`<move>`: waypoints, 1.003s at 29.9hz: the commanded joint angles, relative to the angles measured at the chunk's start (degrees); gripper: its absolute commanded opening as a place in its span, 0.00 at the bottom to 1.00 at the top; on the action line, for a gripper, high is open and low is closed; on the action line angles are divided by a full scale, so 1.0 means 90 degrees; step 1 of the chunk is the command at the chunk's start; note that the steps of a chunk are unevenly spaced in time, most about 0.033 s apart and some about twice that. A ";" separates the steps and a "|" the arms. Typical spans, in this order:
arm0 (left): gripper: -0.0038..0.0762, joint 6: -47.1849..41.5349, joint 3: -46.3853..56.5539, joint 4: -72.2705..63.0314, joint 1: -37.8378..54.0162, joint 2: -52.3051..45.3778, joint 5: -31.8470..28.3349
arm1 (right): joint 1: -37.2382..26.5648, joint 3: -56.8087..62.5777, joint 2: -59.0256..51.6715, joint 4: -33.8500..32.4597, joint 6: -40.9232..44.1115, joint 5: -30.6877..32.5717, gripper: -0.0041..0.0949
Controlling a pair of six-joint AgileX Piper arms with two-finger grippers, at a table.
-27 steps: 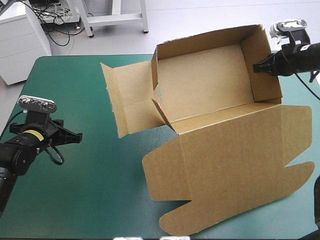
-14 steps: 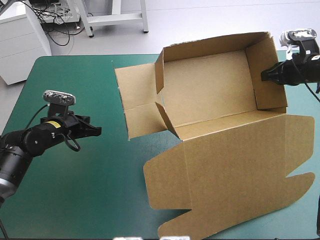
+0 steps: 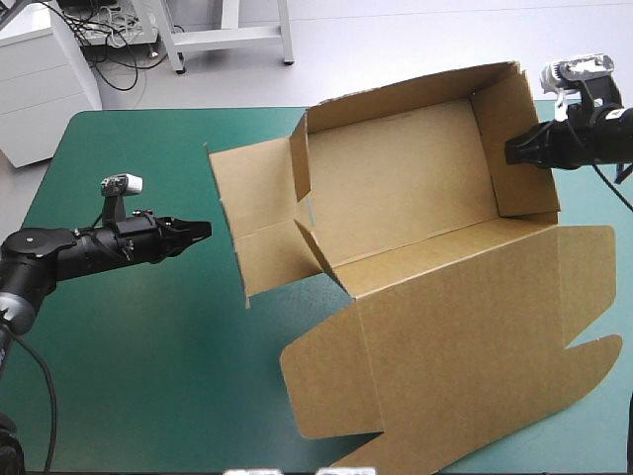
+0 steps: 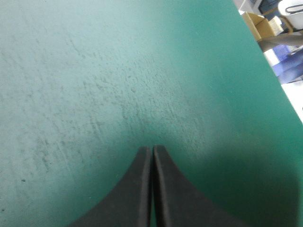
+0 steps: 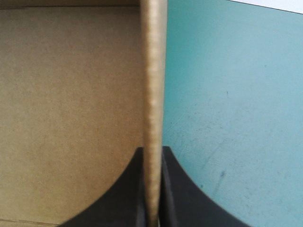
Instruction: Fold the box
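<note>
The brown box (image 3: 396, 188) lies right of the table's middle as an open tray, its far and right walls raised, its left end open. Its lid (image 3: 465, 336) stretches flat toward the near edge, and a left flap (image 3: 252, 218) sticks out above the cover. My right gripper (image 3: 516, 148) is shut on the upper edge of the right wall (image 5: 152, 94), one black finger on each side of the board. My left gripper (image 3: 201, 229) is shut and empty, a short way left of the flap; its fingers (image 4: 152, 161) meet in a point over bare teal-green cover.
Open teal-green cover (image 3: 148, 346) spreads across the near left part of the table. White cabinets and table legs stand beyond the far edge. The lid's rounded tabs (image 3: 584, 356) reach close to the right edge.
My left gripper has advanced rightward toward the left flap. The box, held by my right gripper, shifted right just before and has now come back left and turned slightly.
</note>
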 commanded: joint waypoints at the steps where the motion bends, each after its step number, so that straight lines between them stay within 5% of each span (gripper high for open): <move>1: 0.04 0.0144 -0.0190 -0.0728 0.0135 0.0117 0.0635 | 0.0249 -0.0145 -0.0250 0.0391 -0.0040 -0.0039 0.02; 8: 0.06 0.0556 -0.0190 -0.1617 0.0120 0.0666 0.1878 | 0.0621 -0.0145 -0.0250 0.0203 0.0165 -0.0488 0.02; 17: 0.50 0.0587 -0.0190 -0.1773 0.0107 0.0712 0.1916 | 0.1164 -0.0029 -0.0241 -0.0539 0.0744 -0.1106 0.02; 25: 0.52 0.0720 -0.0190 -0.1709 -0.0194 0.0700 0.1916 | 0.1476 0.0044 -0.0114 -0.0634 0.1022 -0.1702 0.02; 30: 0.55 0.0920 -0.0190 -0.1804 -0.0435 0.0625 0.1916 | 0.1718 0.0044 -0.0020 -0.1403 0.1392 -0.1808 0.02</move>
